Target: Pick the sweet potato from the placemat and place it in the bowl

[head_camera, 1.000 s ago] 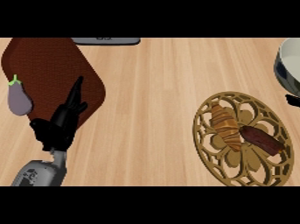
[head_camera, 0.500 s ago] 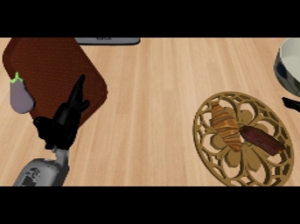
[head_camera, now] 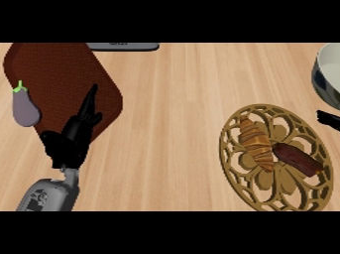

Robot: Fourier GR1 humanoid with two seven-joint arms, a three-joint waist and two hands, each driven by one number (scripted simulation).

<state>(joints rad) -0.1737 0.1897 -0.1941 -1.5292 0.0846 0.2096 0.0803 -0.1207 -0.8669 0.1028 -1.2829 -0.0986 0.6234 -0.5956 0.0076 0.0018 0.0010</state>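
A sweet potato lies on a gold openwork trivet beside a croissant; the bowl sits beyond it. Left hand rests released, fingers straight; right hand barely shows, grip unclear.

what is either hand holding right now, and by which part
Nothing. The left hand rests open by the brown board; the right hand shows empty fingers near the bowl.

The board was dark reddish-brown; the eggplant pale purple with a green stem. The trivet was golden openwork; the bowl off-white inside; the counter light wood.
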